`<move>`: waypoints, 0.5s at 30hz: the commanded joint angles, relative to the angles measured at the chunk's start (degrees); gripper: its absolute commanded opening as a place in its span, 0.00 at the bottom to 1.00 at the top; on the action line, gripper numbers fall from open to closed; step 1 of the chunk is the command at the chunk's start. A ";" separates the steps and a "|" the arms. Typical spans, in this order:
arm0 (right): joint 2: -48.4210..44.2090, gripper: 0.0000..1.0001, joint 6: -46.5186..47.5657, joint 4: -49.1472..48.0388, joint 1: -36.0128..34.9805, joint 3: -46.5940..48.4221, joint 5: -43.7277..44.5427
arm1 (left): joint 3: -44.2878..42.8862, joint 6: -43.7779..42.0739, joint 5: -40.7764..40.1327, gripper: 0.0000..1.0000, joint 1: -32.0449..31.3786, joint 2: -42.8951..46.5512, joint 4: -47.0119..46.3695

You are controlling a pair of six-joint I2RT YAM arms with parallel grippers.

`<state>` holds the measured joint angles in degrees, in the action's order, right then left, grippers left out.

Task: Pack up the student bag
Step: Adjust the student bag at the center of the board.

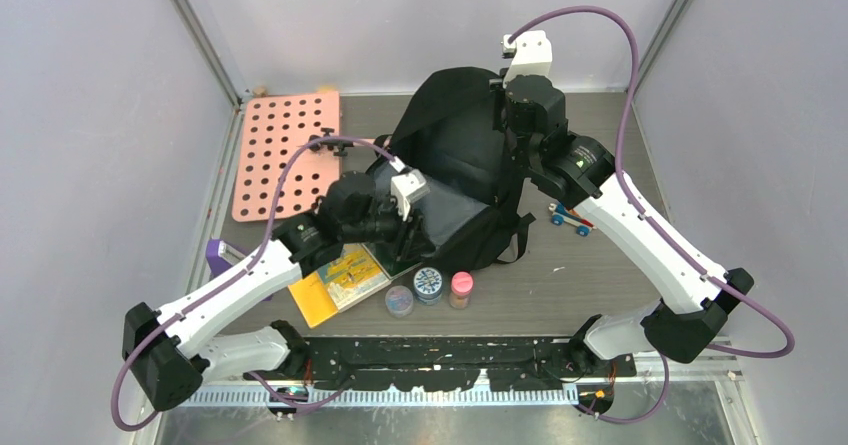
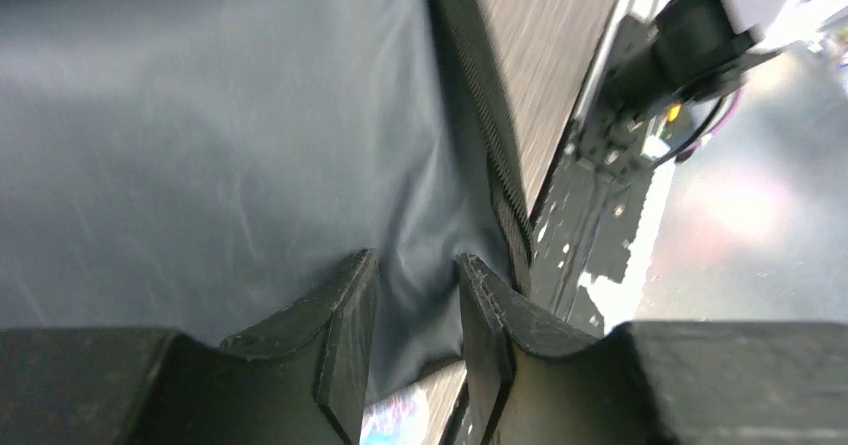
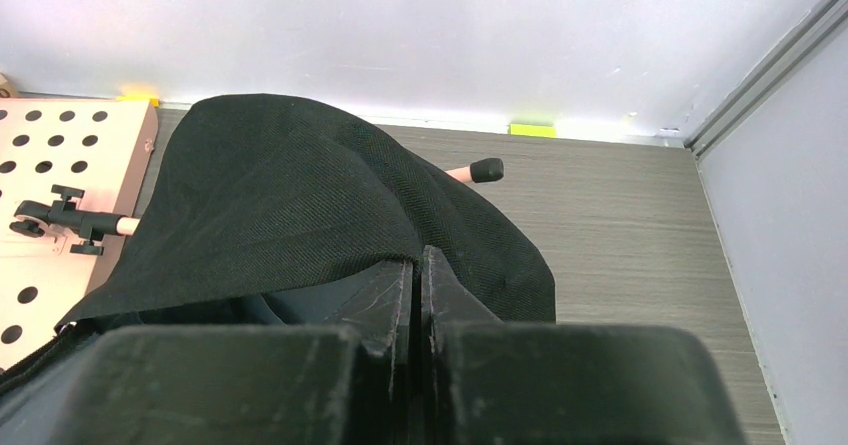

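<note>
The student bag (image 1: 455,135), a large black backpack, lies at the middle back of the table, opened so its grey lining (image 1: 455,210) shows. My left gripper (image 1: 412,227) is at the bag's near open edge. In the left wrist view its jaws (image 2: 418,275) are part open around a bunched fold of grey lining (image 2: 200,145) next to the zipper (image 2: 480,95). My right gripper (image 1: 503,100) is at the bag's far right edge. In the right wrist view it (image 3: 417,265) is shut on the rim of the black flap (image 3: 270,195) and holds it up.
A pink pegboard (image 1: 285,155) with a black-handled tool (image 1: 330,143) lies back left. A yellow booklet (image 1: 335,283) and three small jars (image 1: 429,283) sit in front of the bag. A toy with blue wheels (image 1: 570,219) lies to the right. A purple object (image 1: 217,257) is at the left.
</note>
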<state>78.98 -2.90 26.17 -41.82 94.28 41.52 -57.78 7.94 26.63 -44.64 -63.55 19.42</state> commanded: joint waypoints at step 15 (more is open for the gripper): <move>-2.67 0.01 0.65 -3.42 0.25 1.18 3.05 | 2.55 5.76 -11.07 0.52 -0.53 8.28 1.51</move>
<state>78.98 -2.92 26.15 -41.82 94.28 41.58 -45.84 13.58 15.77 -45.01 -57.45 17.72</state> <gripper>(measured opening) 0.055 0.442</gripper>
